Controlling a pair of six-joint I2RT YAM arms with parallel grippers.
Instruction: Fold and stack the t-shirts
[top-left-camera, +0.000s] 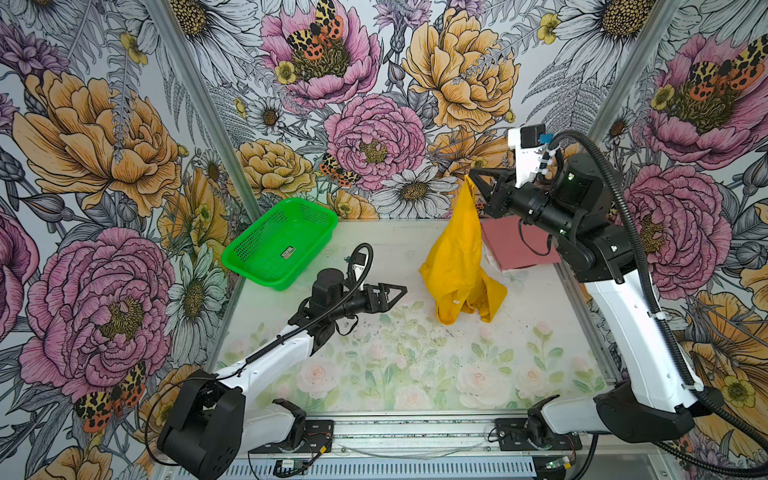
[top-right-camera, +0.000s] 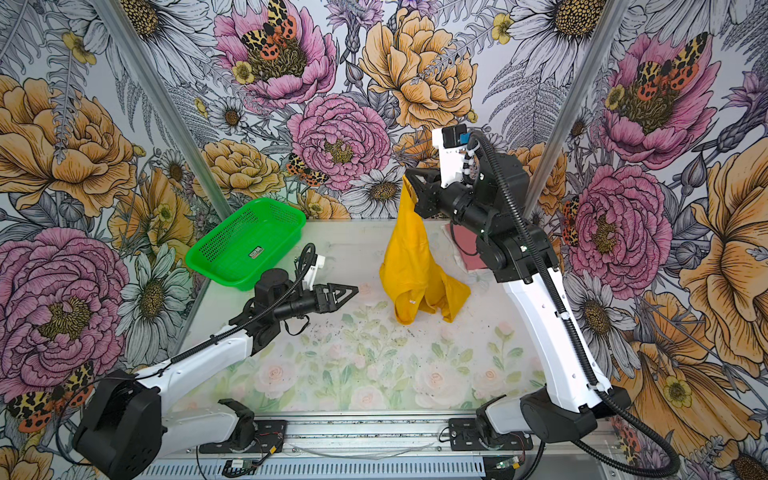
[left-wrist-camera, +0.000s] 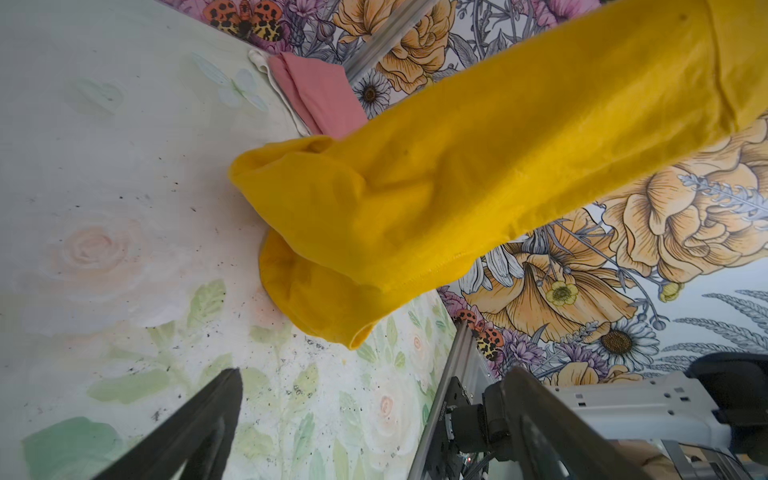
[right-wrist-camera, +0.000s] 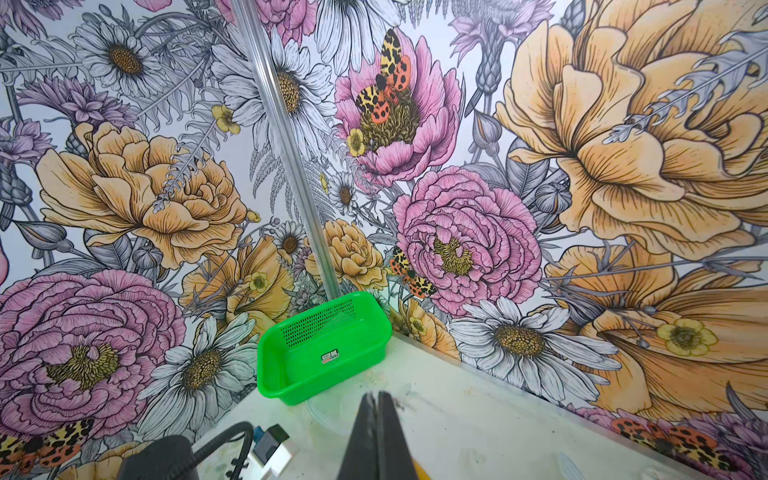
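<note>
Three t-shirts: the yellow t-shirt (top-left-camera: 457, 266) hangs pinched in the closed right gripper (top-left-camera: 471, 176), its lower end bunched on the table (top-left-camera: 395, 365); the pink t-shirt (top-left-camera: 511, 245) lies folded on a folded white one behind (far right corner); the left gripper (top-left-camera: 399, 293) gapes wide, empty, near one green basket (top-left-camera: 270, 249)

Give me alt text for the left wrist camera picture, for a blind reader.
A bright mustard-yellow cloth t-shirt hangs slantwise across the frame, its lower end bunched on the pale floral-print table. Behind it lies a folded dusty pink t-shirt; the open left hand frames the foreground.
</note>
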